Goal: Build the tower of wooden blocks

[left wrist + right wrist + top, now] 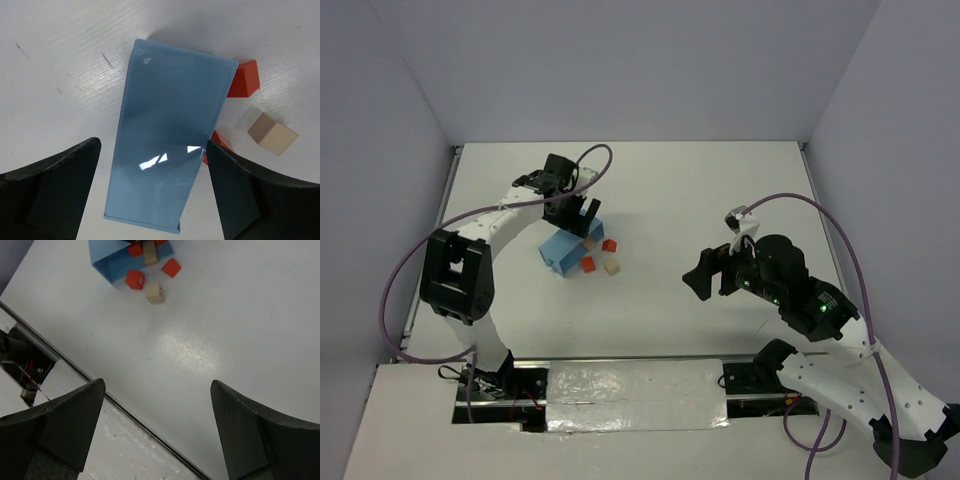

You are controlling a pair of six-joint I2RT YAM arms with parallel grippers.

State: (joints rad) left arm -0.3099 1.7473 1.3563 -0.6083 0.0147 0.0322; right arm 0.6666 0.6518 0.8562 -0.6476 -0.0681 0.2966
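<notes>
Two arms reach over the white tabletop (720, 190). At the left, the left claw (582, 214) hangs above the blue tray (558, 252). Its jaws are wide open, with one finger (50, 190) on each side of the tray, and it grips nothing. A tan piece (150, 252) sits at the right end of the tray. Just right of the tray the wooden blocks lie singly on the tabletop: a red cube (609, 245), then nearer a second red cube (588, 264) with a tan cube (612, 266) beside it. Well apart, at the right, the right claw (710, 275) is open too, and only bare tabletop shows between its fingers.
</notes>
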